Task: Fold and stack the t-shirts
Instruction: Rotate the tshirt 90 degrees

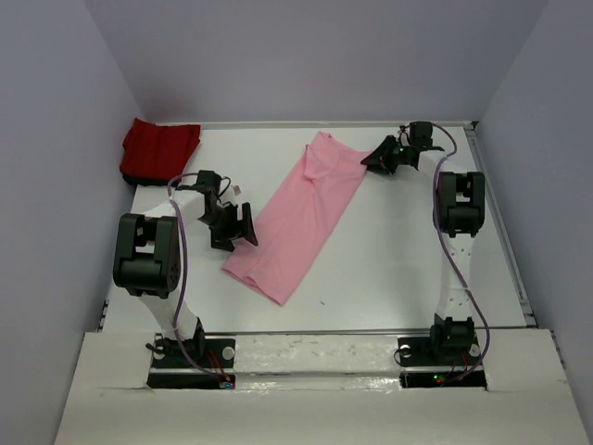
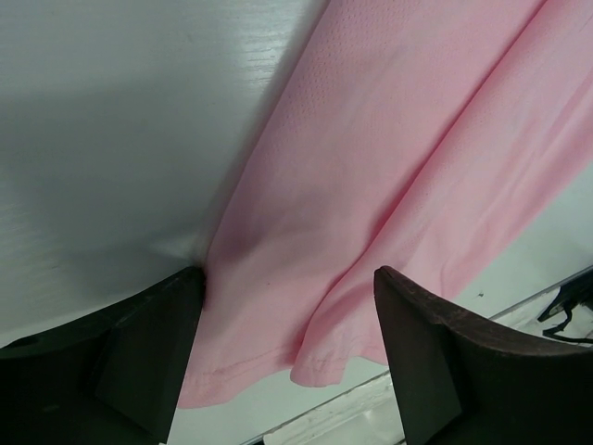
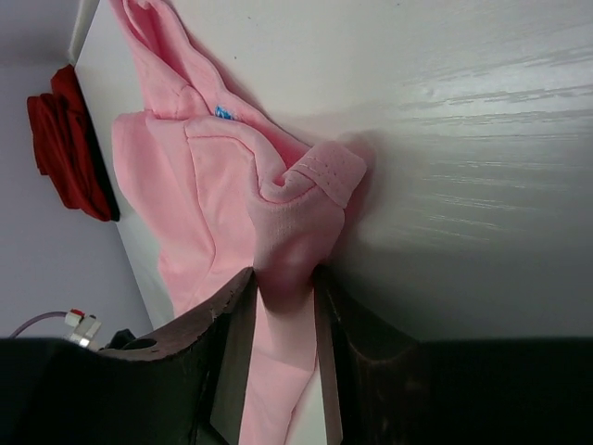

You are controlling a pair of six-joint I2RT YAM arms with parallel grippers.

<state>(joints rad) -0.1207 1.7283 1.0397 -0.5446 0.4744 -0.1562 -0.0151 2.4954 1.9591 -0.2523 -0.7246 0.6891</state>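
Right wrist view: pinching a bunched fold of the pink shirt (image 3: pixel 222 185) between the fingers of the right pincer (image 3: pixel 283 278), just behind what looks like a sleeve hem, with the rest of the cloth trailing away ahead and to one side of the fingers. Looks a thin bite: only a rolled lump and perhaps a layer or two. Likely to slip out on a lift, or to drag up one layer and leave the others flat on the table (image 3: pixel 482 139).

Over at the left pincer (image 2: pixel 289 278): spread wide, low over the table, straddling the long edge of the same shirt near its bottom hem, with cloth lying loose between the fingers and nothing gripped. Could close on the top layer alone. Could also shove the edge into a wrinkle instead of taking it, given one finger (image 2: pixel 157 352) sitting right at the cloth's border on bare table.

Seen from above: lying slantwise between the two pincers, already doubled lengthwise, collar end by the right one, hem end by the left. Risk of a skewed fold if raised with one end held and the other not.

Well apart from both, beyond the left pincer at the far corner: the red shirt (image 1: pixel 159 148), bunched or folded, hard to tell. Might get brushed out of shape by a careless swing of pink cloth.
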